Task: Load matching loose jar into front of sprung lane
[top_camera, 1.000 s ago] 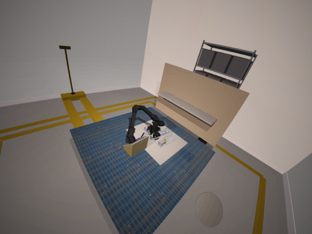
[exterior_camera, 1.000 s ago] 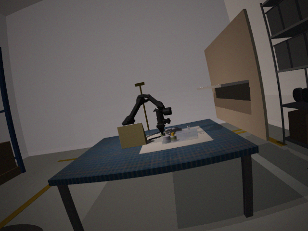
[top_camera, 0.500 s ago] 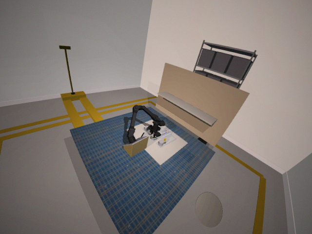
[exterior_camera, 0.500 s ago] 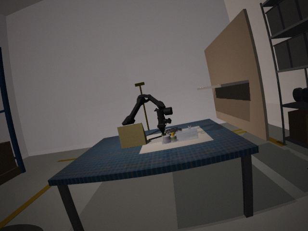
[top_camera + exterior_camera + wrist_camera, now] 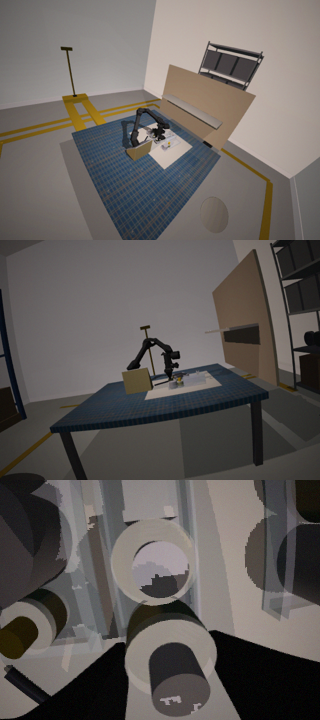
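My gripper (image 5: 167, 645) (image 5: 170, 378) points down and is shut on a jar with a pale shoulder, a dark green-brown body and a grey knob (image 5: 170, 655). This jar is upright, at the front end of the middle clear lane (image 5: 196, 580). Directly ahead of it in that lane stands another jar (image 5: 120, 560) with a pale ring top and a grey round centre. The two overlap in the wrist view; whether they touch is hard to tell. Behind the lane jar is the pale pusher block (image 5: 150, 497). The held jar's base and the front stop are hidden.
A yellow-knobbed jar (image 5: 45, 620) stands in the left lane. To the right, a dark-looking jar (image 5: 305, 560) and a yellow-knobbed jar (image 5: 169, 143) (image 5: 179, 382) stand in another clear lane. A black rod (image 5: 25, 685) (image 5: 161, 382) lies front left. A cream box (image 5: 140, 151) (image 5: 136, 381) stands near the arm's base.
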### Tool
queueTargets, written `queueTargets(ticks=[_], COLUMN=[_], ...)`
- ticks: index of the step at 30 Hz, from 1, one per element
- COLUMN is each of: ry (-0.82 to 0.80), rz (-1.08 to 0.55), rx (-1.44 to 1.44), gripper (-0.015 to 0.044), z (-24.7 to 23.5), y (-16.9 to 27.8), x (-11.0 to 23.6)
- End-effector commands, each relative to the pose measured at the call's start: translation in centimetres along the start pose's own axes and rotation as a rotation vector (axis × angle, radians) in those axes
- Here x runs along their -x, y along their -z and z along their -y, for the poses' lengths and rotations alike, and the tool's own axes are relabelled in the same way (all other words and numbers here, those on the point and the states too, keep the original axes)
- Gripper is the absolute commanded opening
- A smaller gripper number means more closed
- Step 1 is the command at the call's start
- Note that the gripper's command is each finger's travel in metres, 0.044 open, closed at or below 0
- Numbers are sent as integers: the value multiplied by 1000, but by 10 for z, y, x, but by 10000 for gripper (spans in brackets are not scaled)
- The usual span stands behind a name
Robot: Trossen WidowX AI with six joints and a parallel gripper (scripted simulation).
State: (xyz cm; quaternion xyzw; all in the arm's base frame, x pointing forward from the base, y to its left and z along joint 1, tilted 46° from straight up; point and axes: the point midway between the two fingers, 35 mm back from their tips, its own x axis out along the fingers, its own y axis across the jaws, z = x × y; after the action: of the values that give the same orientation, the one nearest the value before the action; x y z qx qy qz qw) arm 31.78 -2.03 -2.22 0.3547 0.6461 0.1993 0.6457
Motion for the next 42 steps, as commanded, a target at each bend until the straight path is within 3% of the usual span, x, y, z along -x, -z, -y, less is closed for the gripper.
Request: queueTargets(ticks=[1,42], ry=[-5,-5], rz=[29,30], rx=[20,20], gripper=[0,0], z=[-3,-4], y=[-12,-20], x=[5,7])
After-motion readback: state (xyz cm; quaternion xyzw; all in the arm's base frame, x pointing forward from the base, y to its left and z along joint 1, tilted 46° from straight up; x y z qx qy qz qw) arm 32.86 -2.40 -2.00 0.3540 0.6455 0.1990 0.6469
